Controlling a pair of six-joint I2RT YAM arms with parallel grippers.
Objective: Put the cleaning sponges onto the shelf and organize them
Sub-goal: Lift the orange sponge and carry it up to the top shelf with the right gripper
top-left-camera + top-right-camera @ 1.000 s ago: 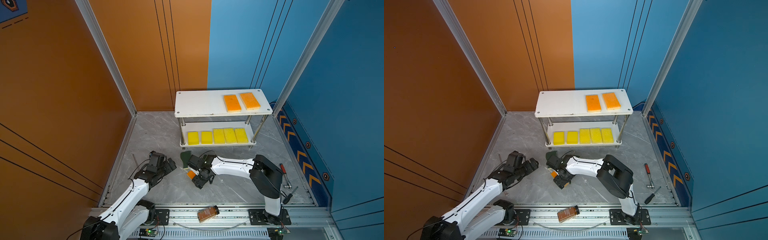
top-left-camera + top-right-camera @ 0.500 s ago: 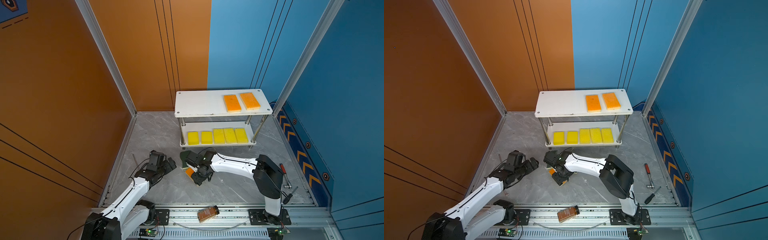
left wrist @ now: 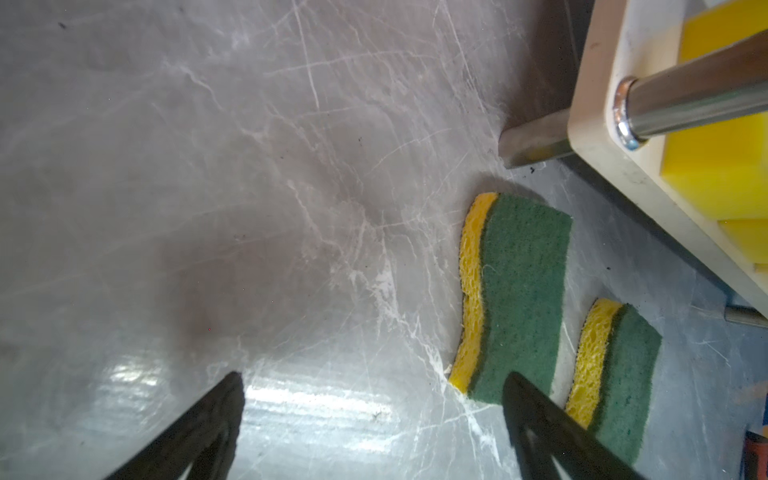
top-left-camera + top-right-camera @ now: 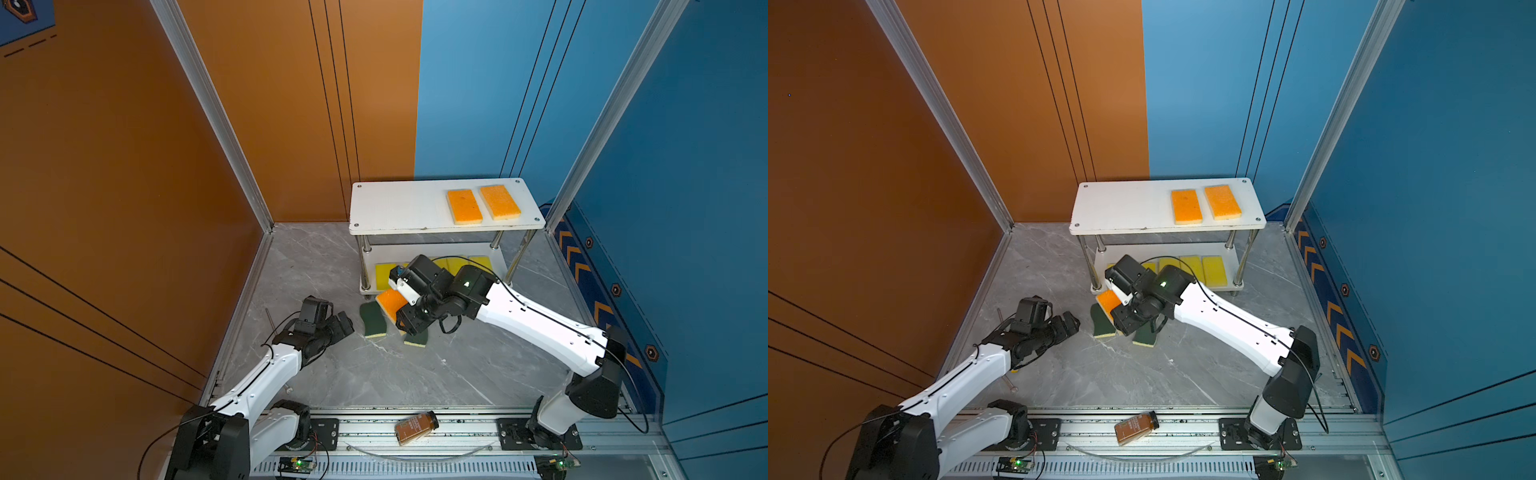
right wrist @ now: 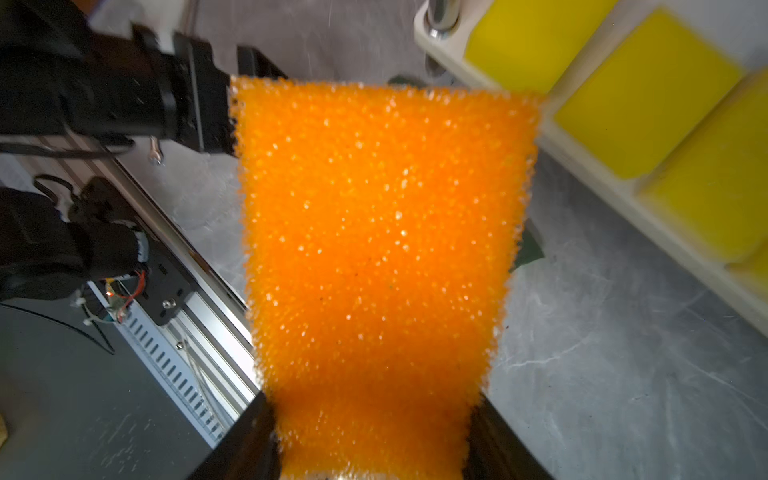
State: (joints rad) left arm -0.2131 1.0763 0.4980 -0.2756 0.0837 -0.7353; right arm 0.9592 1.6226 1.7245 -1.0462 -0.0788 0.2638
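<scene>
Right tool (image 5: pixel 374 432) has lifted the orange sponge (image 5: pixel 374 232) toward the shelf (image 4: pixel 395 208).

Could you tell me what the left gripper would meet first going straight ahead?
The open left gripper probably meets the grey floor; one finger lines up with the nearer green-topped sponge, depth unclear.

Shelf (image 4: pixel 399 208): white boards, chrome posts. Two orange-topped sponges (image 4: pixel 464 206): coarse bright-orange face over a pale yellow edge. The third orange-topped sponge (image 5: pixel 374 249) is the same orange, speckled with small glinting points. Yellow sponges (image 4: pixel 1213 270): plain, uniform lemon yellow. Two wavy sponges (image 3: pixel 519 299): dark green scouring face, porous yellow base. Floor (image 4: pixel 374 374): grey marble pattern with white veining. Walls (image 4: pixel 124 166): orange-brown on the left of both top views, blue on the right, ruled with thin dark lines. Bottle (image 4: pixel 415 427): brown, black cap. Arms (image 4: pixel 536 324): white shells, black joints.
</scene>
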